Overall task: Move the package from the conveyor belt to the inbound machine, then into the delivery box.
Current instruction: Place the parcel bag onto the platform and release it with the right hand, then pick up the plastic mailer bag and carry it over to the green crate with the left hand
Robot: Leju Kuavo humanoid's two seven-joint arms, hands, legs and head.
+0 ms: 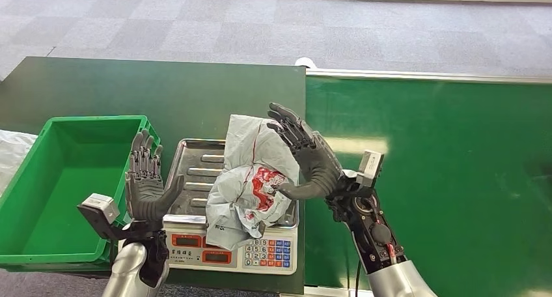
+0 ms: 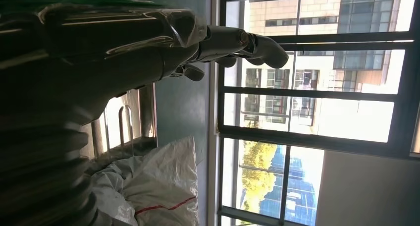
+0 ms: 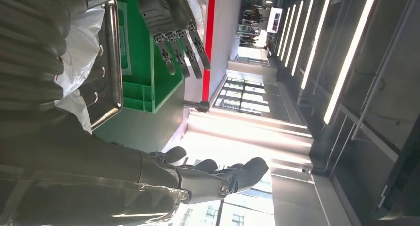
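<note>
Package [image 1: 250, 180] on scale tray [image 1: 195, 167] — right hand [image 1: 306, 160] touching, left hand [image 1: 146, 180] spread; green bin [image 1: 39, 180] beside.

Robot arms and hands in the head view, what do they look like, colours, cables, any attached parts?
Both forearms are silver. The left hand and right hand are dark grey, with segmented fingers and a thick thumb. The right wrist is black and open, with exposed round parts and a red wire. Each wrist carries a small camera block with a pale face on a dark bracket.
</note>
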